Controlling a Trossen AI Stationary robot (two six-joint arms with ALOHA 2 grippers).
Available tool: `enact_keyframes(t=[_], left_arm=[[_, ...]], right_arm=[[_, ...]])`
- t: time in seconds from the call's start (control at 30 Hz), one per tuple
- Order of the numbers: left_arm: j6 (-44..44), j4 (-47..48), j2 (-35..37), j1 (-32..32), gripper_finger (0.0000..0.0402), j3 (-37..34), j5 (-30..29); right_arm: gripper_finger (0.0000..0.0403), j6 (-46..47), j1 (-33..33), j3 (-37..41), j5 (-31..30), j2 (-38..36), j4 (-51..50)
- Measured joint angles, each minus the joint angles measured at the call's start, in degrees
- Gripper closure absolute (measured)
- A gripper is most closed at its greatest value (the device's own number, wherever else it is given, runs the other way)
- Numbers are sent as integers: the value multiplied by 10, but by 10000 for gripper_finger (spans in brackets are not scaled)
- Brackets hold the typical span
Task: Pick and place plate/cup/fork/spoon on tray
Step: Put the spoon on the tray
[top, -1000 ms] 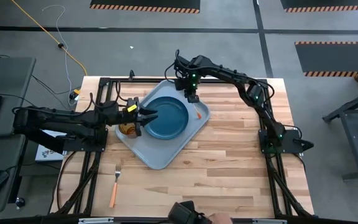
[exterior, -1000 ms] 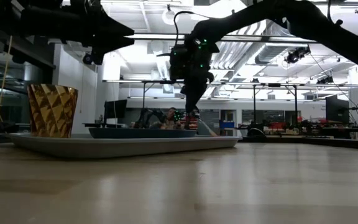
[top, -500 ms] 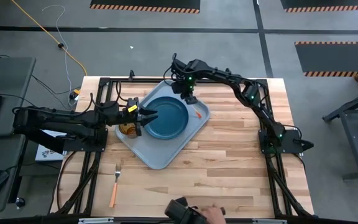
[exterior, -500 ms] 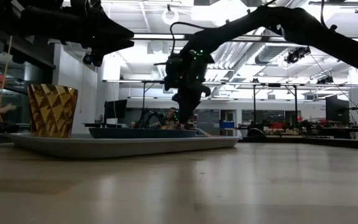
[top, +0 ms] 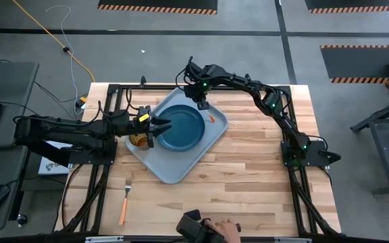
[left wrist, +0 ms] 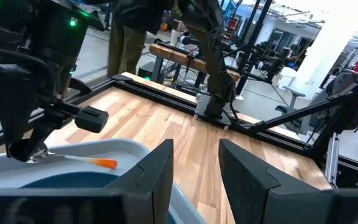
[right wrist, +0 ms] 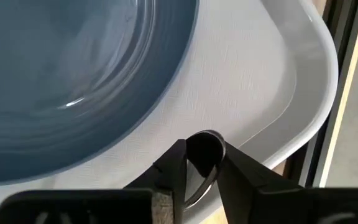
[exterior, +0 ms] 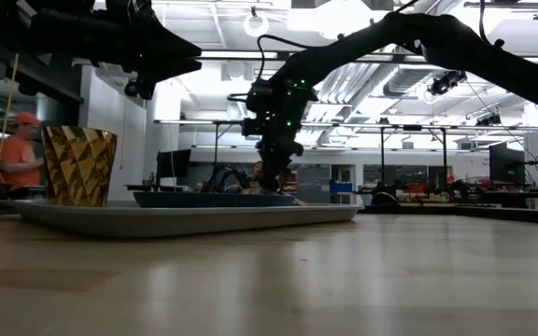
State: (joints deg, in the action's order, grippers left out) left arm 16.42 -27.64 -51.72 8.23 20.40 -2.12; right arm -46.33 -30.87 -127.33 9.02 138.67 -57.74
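The grey-blue tray (top: 175,169) lies slantwise on the table. The dark blue plate (top: 181,127) and the amber cup (top: 138,140) stand on it, the cup by its base at the tray's left corner (exterior: 79,166). My right gripper (top: 200,102) stands over the tray's far edge, opening around the orange-handled spoon (top: 210,119). My left gripper (top: 157,128) hovers open between the cup and the plate's left rim and touches nothing. The fork (top: 125,200) lies flat on the table at the near left. My right gripper has the spoon's silver bowl end (right wrist: 205,151) between its two fingers (right wrist: 174,167), which come from above and point down. The spoon reaches away from the fingers toward the table's near side and a little right, sloping down. Its orange handle end (left wrist: 104,163) is low over the tray floor beside the plate; whether it touches, I cannot tell.
The tray's raised far rim (right wrist: 319,74) is close beside my right gripper. A person's hand (top: 225,229) with a dark device shows at the table's near edge. Bare wood lies to the right of the tray (top: 255,169).
My right gripper has gone toward the table's left along the tray's far edge and a little down, carrying the spoon. The spoon's orange handle end has followed toward the plate's far rim. My left gripper has kept still.
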Motion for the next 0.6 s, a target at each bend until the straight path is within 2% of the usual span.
enact_keyframes(t=[0.6], left_arm=[[0, 8, 0, 0, 284, 0, 0]], right_arm=[[329, 28, 0, 0, 0, 26, 14]])
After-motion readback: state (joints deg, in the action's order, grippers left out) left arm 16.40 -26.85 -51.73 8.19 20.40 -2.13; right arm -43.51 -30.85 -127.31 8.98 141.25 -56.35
